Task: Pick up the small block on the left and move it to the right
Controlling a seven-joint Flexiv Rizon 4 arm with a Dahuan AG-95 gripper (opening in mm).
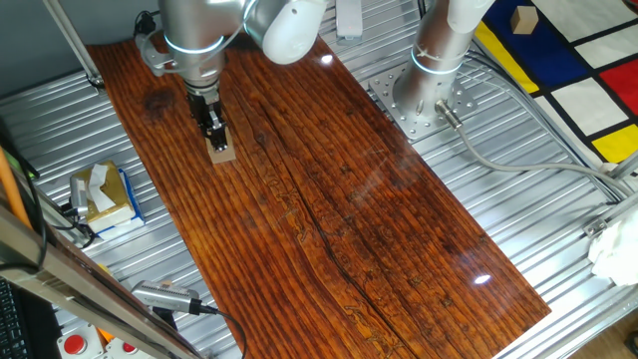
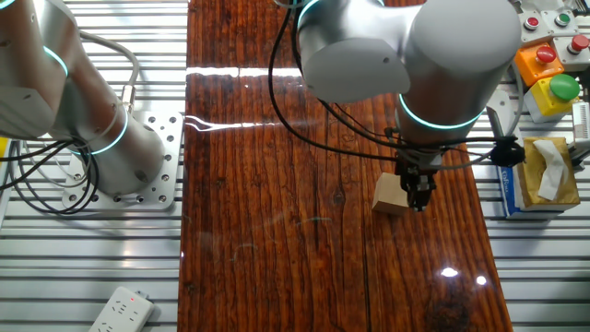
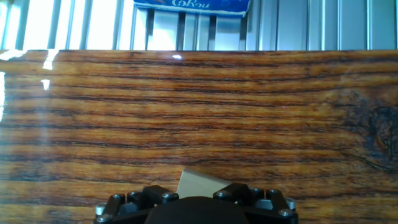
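The small block [image 1: 222, 151] is a light-tan wooden block on the left part of the dark wooden tabletop [image 1: 329, 209]. My gripper [image 1: 214, 132] points straight down onto it, and its dark fingers are open above the block. In the other fixed view the block [image 2: 389, 195] sits below the fingers [image 2: 419, 192], low at the table surface. In the hand view a tan corner of the block [image 3: 200, 184] shows between the finger mounts, and the fingertips themselves are hidden.
A yellow-and-blue tissue box [image 1: 103, 195] lies on the metal bench left of the board; it also shows in the other fixed view [image 2: 542, 173]. A second arm's base [image 1: 424, 90] stands at the back right. Button boxes [image 2: 551, 74] sit beyond the board's edge.
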